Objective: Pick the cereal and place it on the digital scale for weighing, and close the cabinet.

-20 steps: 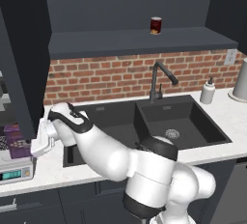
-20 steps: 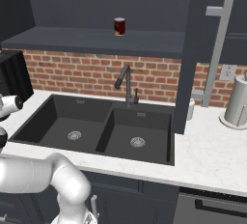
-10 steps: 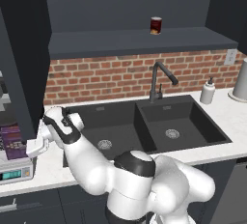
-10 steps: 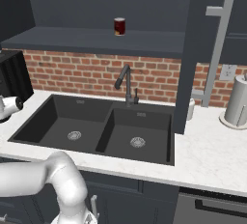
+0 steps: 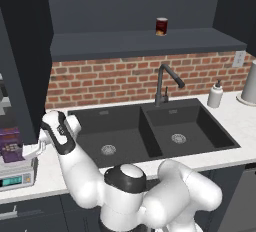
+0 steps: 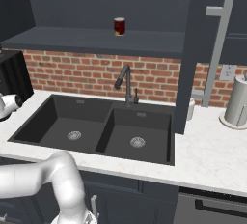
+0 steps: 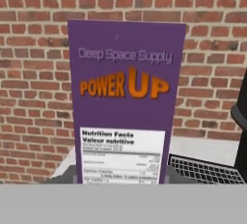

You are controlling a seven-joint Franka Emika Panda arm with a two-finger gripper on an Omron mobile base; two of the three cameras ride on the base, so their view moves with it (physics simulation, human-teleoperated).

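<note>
The cereal [image 5: 11, 145] is a small purple box standing upright on the light grey digital scale [image 5: 17, 174] at the counter's far left. My gripper [image 5: 30, 151] is at the box's right side, shut on it. In the hand view the cereal [image 7: 124, 102] stands straight ahead, with its "POWER UP" front and nutrition panel facing me and brick wall behind; my fingertips are hidden there. The cabinet stands open: one dark door [image 5: 25, 56] hangs out at the left, another [image 6: 193, 54] with a long silver handle [image 6: 218, 49] at the right.
A dark red can [image 5: 161, 26] sits on the open cabinet shelf. The black double sink [image 5: 150, 131] and its faucet [image 5: 164, 83] fill the middle counter. A soap bottle [image 5: 215, 95] and paper towel roll [image 6: 237, 101] stand right. The black microwave [image 6: 14, 76] is left.
The arm's elbow has swung lower and to the left. The cereal has stayed on the scale, with the gripper still beside it.
</note>
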